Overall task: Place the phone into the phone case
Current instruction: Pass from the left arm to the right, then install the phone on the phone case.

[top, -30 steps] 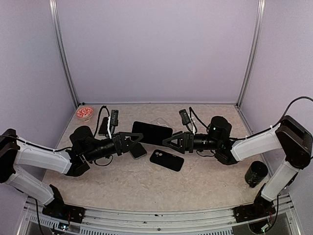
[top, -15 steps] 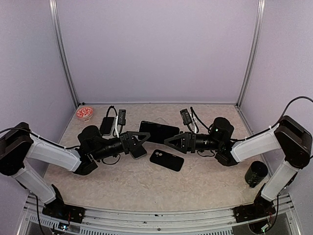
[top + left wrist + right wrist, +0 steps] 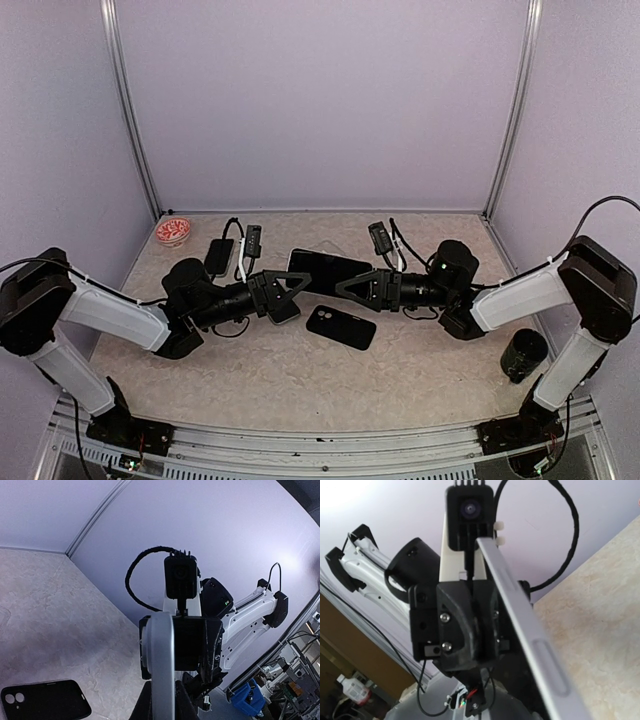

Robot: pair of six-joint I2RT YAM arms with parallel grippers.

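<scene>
The phone (image 3: 327, 270), dark with a silver rim, is held above the table between both arms. My left gripper (image 3: 297, 283) is shut on its left end; in the left wrist view the phone (image 3: 161, 670) stands edge-on between my fingers (image 3: 144, 707). My right gripper (image 3: 345, 288) is closing on its right end; in the right wrist view the phone's silver edge (image 3: 530, 640) runs diagonally past the jaws. The black phone case (image 3: 340, 327) lies flat on the table just in front of the phone, camera cutout to the left. It also shows in the left wrist view (image 3: 45, 700).
A grey flat rectangular object (image 3: 284, 311) lies under my left gripper. A dark device (image 3: 218, 255) and a red-and-white bowl (image 3: 173, 231) sit at the back left. A black cylinder (image 3: 524, 353) stands at the right.
The left arm has moved slightly right, and the phone has shifted a little to the right with the left gripper. The case has not moved.
</scene>
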